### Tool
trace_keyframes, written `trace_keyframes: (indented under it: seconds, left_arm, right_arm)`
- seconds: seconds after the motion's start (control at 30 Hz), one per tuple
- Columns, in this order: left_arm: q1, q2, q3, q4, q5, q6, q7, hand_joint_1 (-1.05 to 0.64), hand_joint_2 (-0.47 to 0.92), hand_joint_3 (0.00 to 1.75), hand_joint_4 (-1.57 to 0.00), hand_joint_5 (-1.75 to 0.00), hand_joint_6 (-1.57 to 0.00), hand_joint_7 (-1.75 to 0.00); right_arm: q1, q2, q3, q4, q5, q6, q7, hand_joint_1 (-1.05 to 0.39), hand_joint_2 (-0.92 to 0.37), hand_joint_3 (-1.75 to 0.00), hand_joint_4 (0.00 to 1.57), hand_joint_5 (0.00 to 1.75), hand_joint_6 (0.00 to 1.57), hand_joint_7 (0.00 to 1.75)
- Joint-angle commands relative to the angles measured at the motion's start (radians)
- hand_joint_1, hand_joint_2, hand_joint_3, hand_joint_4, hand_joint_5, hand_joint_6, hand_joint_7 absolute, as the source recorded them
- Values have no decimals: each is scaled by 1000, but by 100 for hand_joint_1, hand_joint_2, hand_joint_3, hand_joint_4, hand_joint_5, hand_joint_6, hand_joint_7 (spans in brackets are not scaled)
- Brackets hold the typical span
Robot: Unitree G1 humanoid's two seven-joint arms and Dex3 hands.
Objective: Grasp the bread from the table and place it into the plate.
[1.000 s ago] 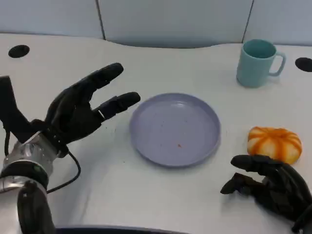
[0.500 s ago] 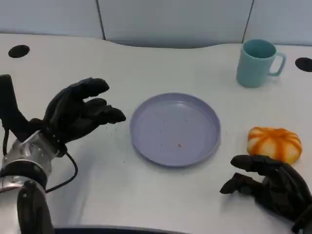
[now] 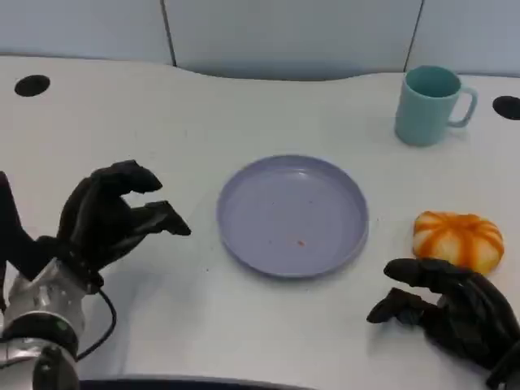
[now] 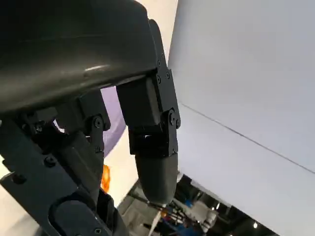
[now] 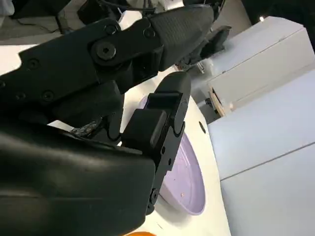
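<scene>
The orange-and-white striped bread (image 3: 457, 240) lies on the white table at the right, just right of the empty purple plate (image 3: 244, 187). My right hand (image 3: 451, 309) rests on the table right in front of the bread, fingers bent and apart, holding nothing and not touching it. On the other side of the plate, my left hand (image 3: 114, 215) hovers with its fingers curled in on nothing. The left wrist view shows a slice of the plate (image 4: 115, 123) and a bit of the bread (image 4: 105, 178) behind the fingers. The right wrist view shows the plate (image 5: 184, 172) past its fingers.
A teal mug (image 3: 431, 104) stands at the back right, handle to the right. Two dark round holes (image 3: 31, 85) (image 3: 505, 106) sit in the tabletop at the far left and far right. Grey partition panels close off the back edge.
My left hand has curled its outstretched fingers in and drawn back and down, away from the plate. The right hand, bread, plate and mug have not moved.
</scene>
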Motion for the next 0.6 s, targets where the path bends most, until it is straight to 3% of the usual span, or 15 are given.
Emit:
trace_keyframes:
  seconds: [0.03, 0.6]
  left_arm:
    - [61, -6, -14, -51, -12, -37, -2, -105, 29, 1, -157, -66, -157, -50]
    - [238, -48, -114, -133, 19, -233, 81, -105, 39, 4, -157, -73, -157, -59]
  right_arm:
    - [72, 10, 11, 18, -14, 78, 15, -41, -92, 0, 71, 97, 109, 0]
    - [81, 10, 26, -62, 2, 166, 17, -41, -91, -2, 74, 106, 107, 2]
